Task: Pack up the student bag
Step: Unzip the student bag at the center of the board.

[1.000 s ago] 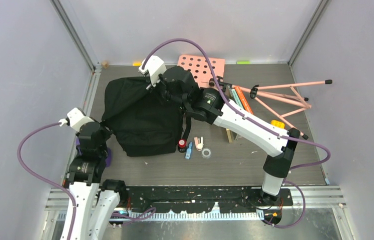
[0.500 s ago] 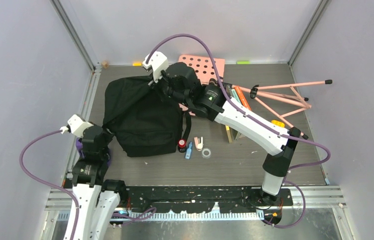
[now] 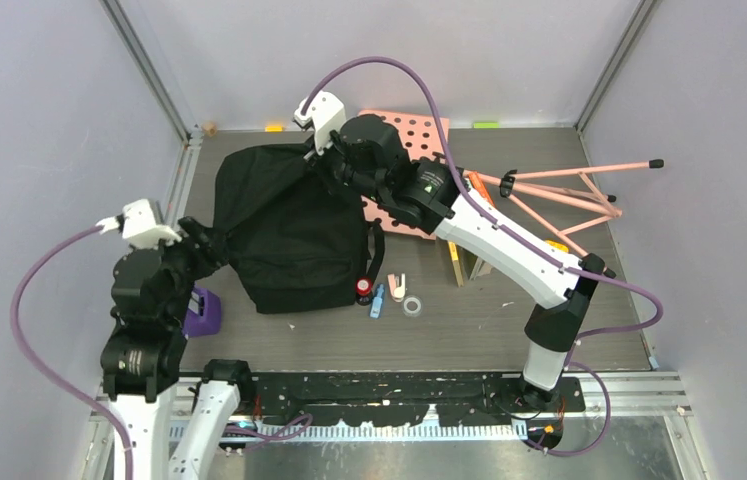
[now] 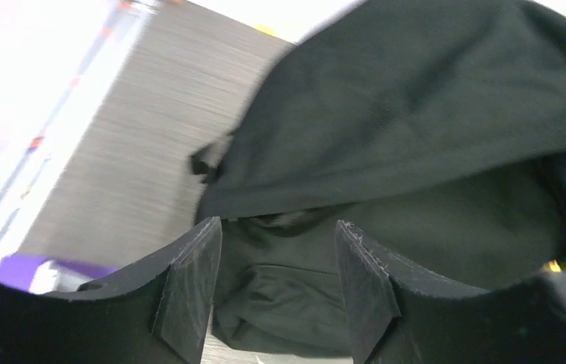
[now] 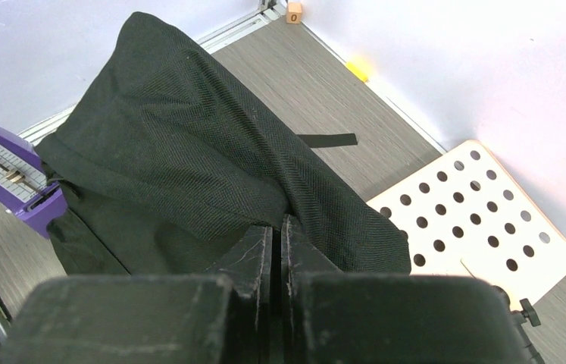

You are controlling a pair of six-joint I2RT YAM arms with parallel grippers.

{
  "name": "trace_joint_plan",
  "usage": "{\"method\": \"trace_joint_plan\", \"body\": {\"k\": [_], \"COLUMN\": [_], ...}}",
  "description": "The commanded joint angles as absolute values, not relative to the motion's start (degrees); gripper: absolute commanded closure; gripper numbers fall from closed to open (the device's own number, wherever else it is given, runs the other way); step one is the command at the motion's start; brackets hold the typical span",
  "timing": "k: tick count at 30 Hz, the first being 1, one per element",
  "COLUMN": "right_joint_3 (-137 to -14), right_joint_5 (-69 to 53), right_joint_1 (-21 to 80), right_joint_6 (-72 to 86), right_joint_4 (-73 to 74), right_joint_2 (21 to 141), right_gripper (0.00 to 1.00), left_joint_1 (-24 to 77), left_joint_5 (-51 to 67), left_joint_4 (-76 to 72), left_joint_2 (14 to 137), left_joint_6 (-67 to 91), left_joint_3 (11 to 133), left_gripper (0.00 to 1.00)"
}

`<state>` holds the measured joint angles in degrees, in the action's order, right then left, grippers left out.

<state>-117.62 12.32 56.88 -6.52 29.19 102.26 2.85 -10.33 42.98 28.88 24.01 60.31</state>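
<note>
Student bag (image 4: pixel 416 136) cropped in left wrist view

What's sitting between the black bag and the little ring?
Top view: a red thing, a blue thing and a pink thing lie between the bag and the ring.

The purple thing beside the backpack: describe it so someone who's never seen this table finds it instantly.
Find the big black backpack left of the table's centre. Just off its near-left corner, toward the table's left edge, sits a small purple block. It is the only purple item, with a pale ruled face, unlike the tiny pieces at the bag's near-right corner.
</note>
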Motion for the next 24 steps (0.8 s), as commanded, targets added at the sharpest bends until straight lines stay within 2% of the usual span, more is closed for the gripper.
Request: {"method": "trace_joint_plan", "body": {"k": [1, 5, 8, 24], "right_joint_3": [-122.3, -124.7, -125.5, -126.9], "right_joint_5": [13.5, 12.5, 12.0, 9.5], "right_joint_1": [56.3, 56.3, 56.3, 56.3], "right_joint_6": [-4.3, -3.3, -2.9, -0.9], "right_joint_4": [28.4, 30.2, 31.3, 31.6], "right_joint_2": [100.9, 102.3, 103.3, 103.9], "right_gripper": [1.0, 1.0, 1.0, 1.0], "left_joint_1": [2.5, 2.6, 2.6, 2.6], "left_joint_5": [11.7, 20.6, 21.9, 13.8], "left_joint_4": [39.8, 33.6, 31.9, 31.9], "left_joint_2": [35.5, 35.5, 34.3, 36.8], "left_joint_6": [16.6, 14.7, 12.5, 10.9], "left_joint_3": [61.7, 60.9, 59.7, 56.9], "left_gripper": [0.42, 0.43, 0.43, 0.55]}}
